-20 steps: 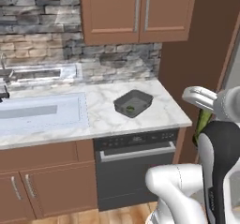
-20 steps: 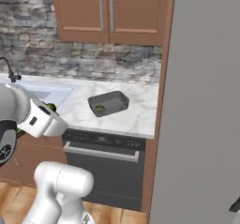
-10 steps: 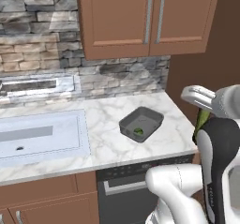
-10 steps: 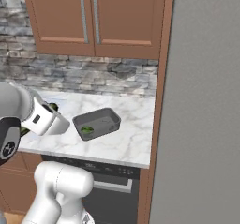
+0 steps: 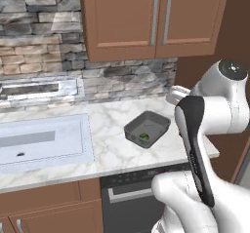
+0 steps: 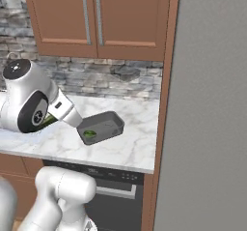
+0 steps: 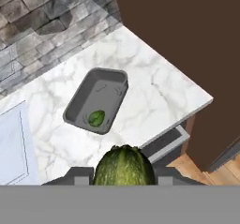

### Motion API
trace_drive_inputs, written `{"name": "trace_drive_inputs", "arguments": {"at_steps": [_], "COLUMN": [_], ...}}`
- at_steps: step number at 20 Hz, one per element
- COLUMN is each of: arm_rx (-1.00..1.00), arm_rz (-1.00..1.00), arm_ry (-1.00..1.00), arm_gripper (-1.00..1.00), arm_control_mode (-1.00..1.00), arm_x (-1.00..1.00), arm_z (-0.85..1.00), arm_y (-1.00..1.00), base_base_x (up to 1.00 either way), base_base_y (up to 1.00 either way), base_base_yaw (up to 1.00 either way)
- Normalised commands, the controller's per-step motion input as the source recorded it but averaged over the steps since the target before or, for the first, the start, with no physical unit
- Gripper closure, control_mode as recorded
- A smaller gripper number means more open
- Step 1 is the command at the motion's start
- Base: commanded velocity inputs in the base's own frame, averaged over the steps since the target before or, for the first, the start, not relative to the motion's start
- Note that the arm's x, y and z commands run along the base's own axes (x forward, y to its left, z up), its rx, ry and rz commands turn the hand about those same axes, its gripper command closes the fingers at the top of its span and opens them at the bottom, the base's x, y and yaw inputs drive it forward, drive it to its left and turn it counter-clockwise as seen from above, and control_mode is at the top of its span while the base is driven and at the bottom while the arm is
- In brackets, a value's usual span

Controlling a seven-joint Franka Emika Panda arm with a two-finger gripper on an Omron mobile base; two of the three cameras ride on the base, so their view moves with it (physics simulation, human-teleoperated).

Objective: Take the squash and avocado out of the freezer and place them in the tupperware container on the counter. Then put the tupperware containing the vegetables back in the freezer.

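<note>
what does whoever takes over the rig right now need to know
Pincer: shut on the squash, held above the counter, short of the tub.
Tub: sits on the counter near the freezer side, with the avocado already lying inside it.
Freezer: its grey door fills the right of the right base view; whether it is open cannot be told.
Done: avocado in the tub; squash out and in hand.
Left: carry the squash over the tub, release it beside the avocado, then grip the tub and put it back in the freezer.
</note>
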Motion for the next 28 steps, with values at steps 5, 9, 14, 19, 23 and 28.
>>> {"name": "trace_drive_inputs", "arguments": {"at_steps": [5,9,14,19,23,28], "arm_rx": [0.11,0.12,0.07,0.0,0.0,-0.02], "arm_rz": [0.0,0.0,0.0,-0.01,-0.03,-0.03], "arm_ry": [0.31,0.15,0.0,0.0,0.0,0.0], "arm_gripper": [1.0,1.0,1.0,1.0,1.0,1.0], "arm_control_mode": [-1.0,-1.0,-1.0,-1.0,-1.0,-1.0], "arm_x": [1.0,0.99,0.76,0.74,0.64,0.39], "arm_z": [-0.93,-0.78,-0.52,-0.43,-0.42,-0.41], "arm_y": [0.0,0.0,0.0,0.0,0.0,0.0], "base_base_x": [0.0,0.0,0.0,0.0,0.0,0.0], "base_base_y": [0.0,0.0,0.0,0.0,0.0,0.0], "base_base_yaw": [0.0,0.0,0.0,0.0,0.0,0.0]}}
